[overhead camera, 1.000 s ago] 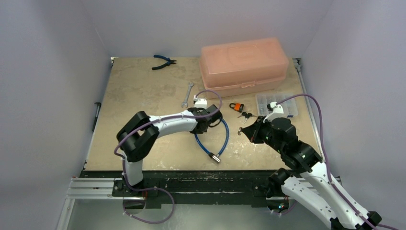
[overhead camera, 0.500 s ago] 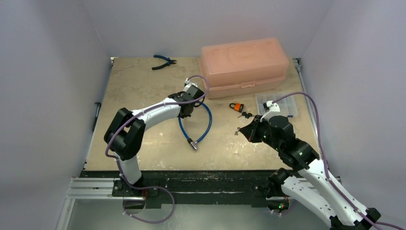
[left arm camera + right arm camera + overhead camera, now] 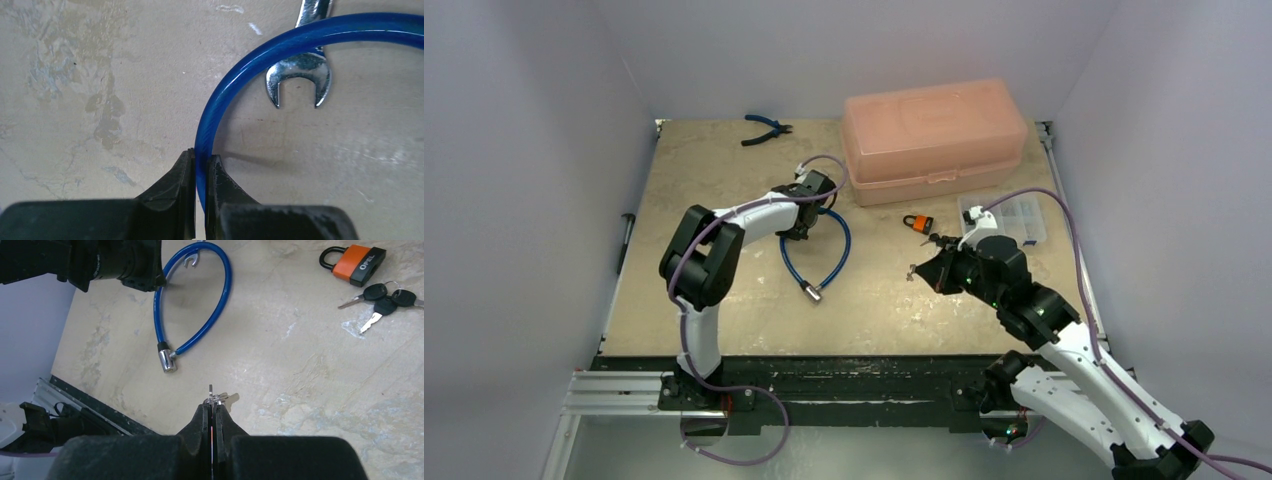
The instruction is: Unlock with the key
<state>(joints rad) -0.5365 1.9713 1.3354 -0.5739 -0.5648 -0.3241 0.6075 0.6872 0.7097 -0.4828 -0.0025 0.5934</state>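
Observation:
A blue cable lock [image 3: 844,243] lies looped on the table, its silver lock head [image 3: 812,292] toward the near edge. My left gripper [image 3: 809,218] is shut on the cable [image 3: 220,95] at the far left of the loop, fingertips [image 3: 187,162] pinching it just above the tabletop. My right gripper [image 3: 921,272] hovers right of the loop, shut on a small silver key [image 3: 211,392] that sticks out past its tips on a ring. The lock head [image 3: 167,361] is apart from the key, ahead and to the left in the right wrist view.
An orange padlock [image 3: 917,222] and a bunch of black-headed keys [image 3: 382,297] lie right of the loop. A silver wrench [image 3: 298,75] lies under the cable. A pink plastic box [image 3: 934,135], a clear parts organiser [image 3: 1019,215] and blue pliers [image 3: 766,128] sit at the back.
My left arm has dragged the cable lock left and toward the back of the table. My right gripper, holding the key, has shifted slightly left.

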